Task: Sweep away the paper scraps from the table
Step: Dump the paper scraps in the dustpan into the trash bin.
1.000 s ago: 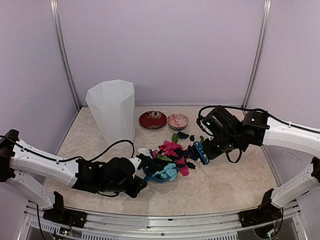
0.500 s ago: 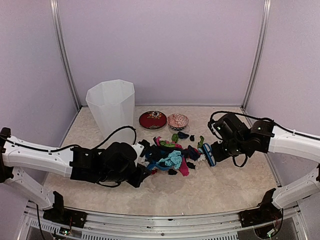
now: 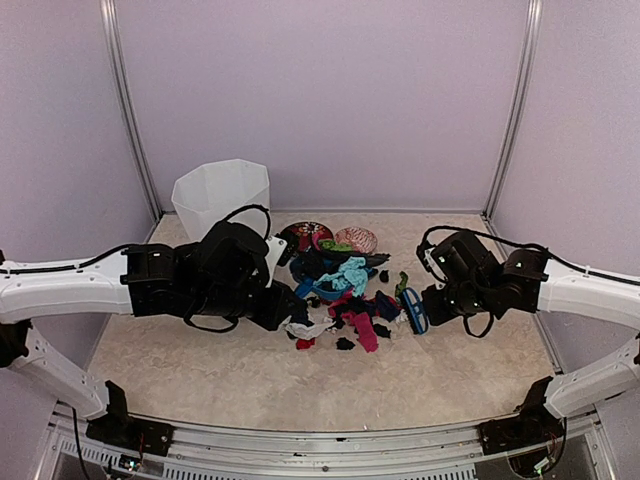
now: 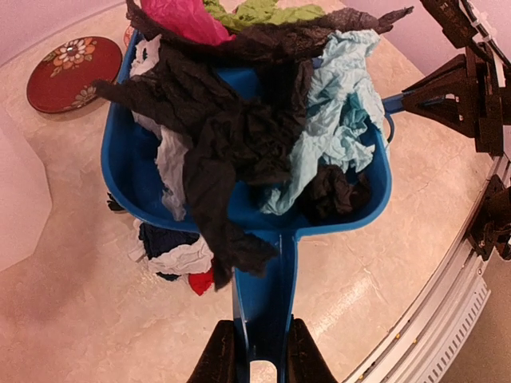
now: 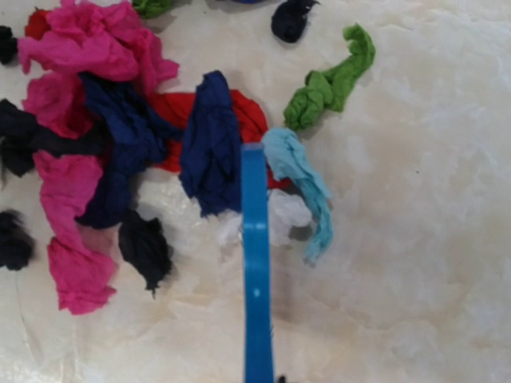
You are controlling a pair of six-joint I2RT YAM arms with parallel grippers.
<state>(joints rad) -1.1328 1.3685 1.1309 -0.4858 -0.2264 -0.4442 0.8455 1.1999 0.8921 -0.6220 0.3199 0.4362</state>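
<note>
Left wrist view: shows left gripper [image 4: 263, 361] clamped on the handle of blue dustpan [image 4: 132, 179], which is heaped with paper scraps [image 4: 239, 136] and held clear above the table [image 4: 375, 263]. Top external view: shows right gripper [image 3: 426, 303] closed on blue brush [image 3: 414, 310], just beside further scraps lying mid-table; places white bin [image 3: 215, 190] toward the far left corner.

The dustpan [image 4: 263, 311] is showing a plain bright blue, and the paper scraps [image 4: 239, 136] in it are appearing black, pale teal, white, pink and green. At its 10 o'clock a bowl [image 4: 68, 72] is showing dark red with a flower pattern. The brush [image 5: 255, 263] is also looking blue; at its 1 o'clock a green scrap [image 5: 327, 84] is lying, at 10 o'clock navy, red and pink ones. The table [image 5: 415, 239] is showing beige marbling. The bin [image 3: 215, 190] is looking white.
</note>
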